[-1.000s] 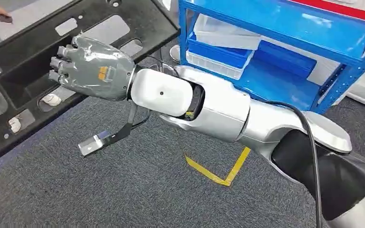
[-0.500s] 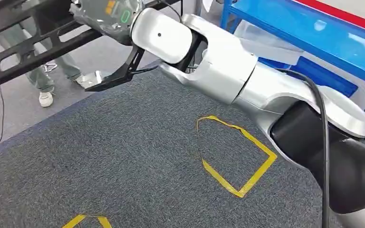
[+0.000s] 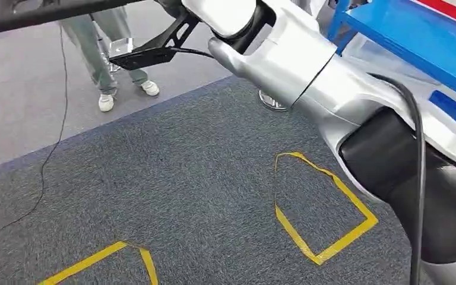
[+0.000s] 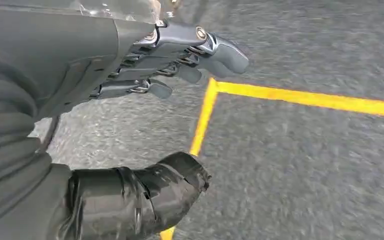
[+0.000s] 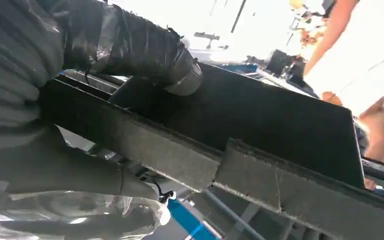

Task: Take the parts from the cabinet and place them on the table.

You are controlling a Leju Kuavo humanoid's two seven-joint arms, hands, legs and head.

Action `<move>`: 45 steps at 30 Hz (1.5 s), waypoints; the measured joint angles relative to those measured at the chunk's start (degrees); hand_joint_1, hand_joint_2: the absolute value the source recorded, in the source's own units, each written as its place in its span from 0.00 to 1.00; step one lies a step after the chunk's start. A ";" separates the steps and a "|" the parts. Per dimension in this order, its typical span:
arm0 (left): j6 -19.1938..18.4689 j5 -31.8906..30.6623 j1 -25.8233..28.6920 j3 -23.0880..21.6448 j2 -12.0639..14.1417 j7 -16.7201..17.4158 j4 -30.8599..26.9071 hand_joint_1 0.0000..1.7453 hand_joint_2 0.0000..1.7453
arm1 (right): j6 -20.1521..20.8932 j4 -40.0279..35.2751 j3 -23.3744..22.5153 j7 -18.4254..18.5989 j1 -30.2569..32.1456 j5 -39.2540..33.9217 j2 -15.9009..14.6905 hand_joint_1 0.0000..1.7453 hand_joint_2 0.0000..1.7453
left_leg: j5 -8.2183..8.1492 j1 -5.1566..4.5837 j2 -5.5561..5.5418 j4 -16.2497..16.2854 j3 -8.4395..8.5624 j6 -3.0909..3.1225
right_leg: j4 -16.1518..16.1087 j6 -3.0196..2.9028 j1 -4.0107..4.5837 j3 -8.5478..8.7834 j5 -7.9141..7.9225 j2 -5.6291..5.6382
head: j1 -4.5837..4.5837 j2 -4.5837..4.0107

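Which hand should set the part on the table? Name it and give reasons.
Right. The right hand already grips the large flat black plastic panel, thumb over its edge. The left hand hangs open, holding nothing, over the grey carpet.

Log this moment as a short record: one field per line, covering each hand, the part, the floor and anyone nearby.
right hand: right hand grips the black part, thumb over its upper face
left hand: left hand holds nothing, fingers apart above the carpet
part: long black panel, raised, edge along the top of the head view
floor: grey carpet with yellow tape outlines
cabinet: blue shelving beside the right arm
person: legs and white shoes beyond the carpet
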 joint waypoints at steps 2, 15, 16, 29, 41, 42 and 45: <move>0.00 0.02 -0.06 0.04 0.22 0.00 -0.02 0.00 1.00 | 0.00 0.52 -0.18 0.00 -0.12 0.00 0.02 1.00 1.00 | 4.76 -0.04 1.96 -10.64 6.00 0.07 | 0.60 0.50 -0.07 0.16 -0.62 -1.52 | -0.05 0.00; -0.87 0.57 -0.39 1.60 0.39 -1.73 -0.33 0.00 1.00 | -0.19 3.98 -1.97 -0.26 -0.35 0.26 0.44 1.00 1.00 | 4.87 -0.92 -3.86 -14.28 7.41 3.32 | 16.30 1.90 0.58 -7.60 -6.70 2.95 | 0.41 0.02; -0.68 0.48 -0.41 1.66 0.44 -1.51 -0.33 0.00 1.00 | -0.20 4.13 -1.97 -0.30 -0.41 0.30 0.44 1.00 1.00 | 4.87 -1.08 -4.78 -14.20 7.44 3.31 | 12.48 1.45 0.72 -6.15 -3.98 3.39 | 0.42 0.02; 0.74 -0.44 -0.42 2.14 0.66 1.11 -0.46 0.00 1.00 | -0.24 5.16 -2.25 -0.74 -0.77 1.14 1.60 1.00 1.00 | -1.03 -0.19 -0.32 1.44 -1.38 -0.17 | -0.94 -0.79 0.33 0.09 0.66 0.67 | -0.46 0.02; 0.15 0.17 -0.55 3.02 0.13 2.01 -0.46 0.00 1.00 | -0.33 5.51 -2.25 -0.50 -0.56 1.25 2.88 1.00 1.00 | 4.82 -0.03 -0.24 -13.78 6.93 2.61 | 7.93 2.22 0.37 -2.48 -6.24 1.68 | -0.22 0.00; 0.13 0.17 -0.59 3.04 0.13 2.01 -0.46 0.00 1.00 | -0.30 5.61 -2.25 -0.39 -0.41 1.25 2.89 1.00 1.00 | 4.82 -0.13 -1.07 -13.78 6.89 2.71 | 12.64 2.14 0.45 -4.70 -8.25 2.39 | -0.26 0.02; 0.04 0.20 -0.46 3.13 0.07 2.27 -0.46 0.00 1.00 | -0.30 5.90 -2.25 -0.39 0.54 1.25 2.89 1.00 1.00 | 4.84 -0.58 -3.72 -13.75 6.93 2.91 | 18.54 1.69 0.63 -8.44 -8.44 2.94 | -0.29 0.00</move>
